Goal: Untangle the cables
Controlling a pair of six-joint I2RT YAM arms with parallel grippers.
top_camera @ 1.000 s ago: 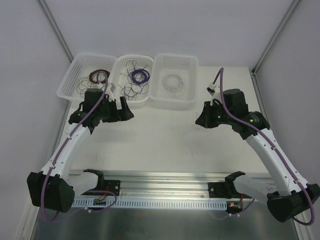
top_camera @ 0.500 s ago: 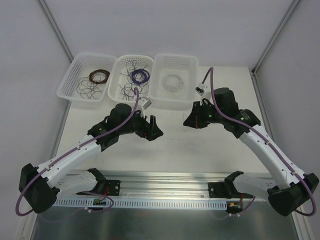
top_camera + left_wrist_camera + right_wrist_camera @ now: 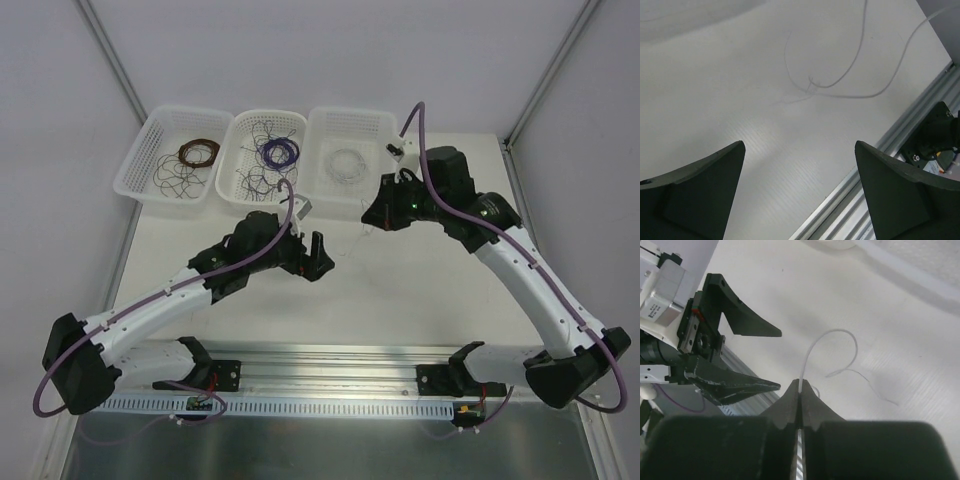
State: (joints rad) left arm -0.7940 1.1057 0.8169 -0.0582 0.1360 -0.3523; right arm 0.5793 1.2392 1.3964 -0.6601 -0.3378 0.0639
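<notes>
- A hair-thin pale wire (image 3: 836,331), the cable being worked on, is over the middle of the table (image 3: 400,290), a little toward its far edge. One end rises to the right gripper; the rest curls in a loose loop whose thin tail lies on the tabletop.
- In the left wrist view the strand crosses itself at a small kink (image 3: 811,84). Whether that is a true knot cannot be told.
- The right gripper (image 3: 800,387) has its fingers pressed together on the wire's end, apparently lifting it so the loop hangs free and can be reached.
- The left gripper (image 3: 318,258) is just beside it on the side of the left edge, jaws spread wide and holding nothing. It faces the loop, probably to take a second hold so the strand can be drawn straight.
- Along the far edge stand three white baskets (image 3: 135,165). They hold a brown coil (image 3: 198,152), a purple coil (image 3: 279,152) and a white coil (image 3: 347,162), likely sorted by colour. Loose strands lie around the first two.
</notes>
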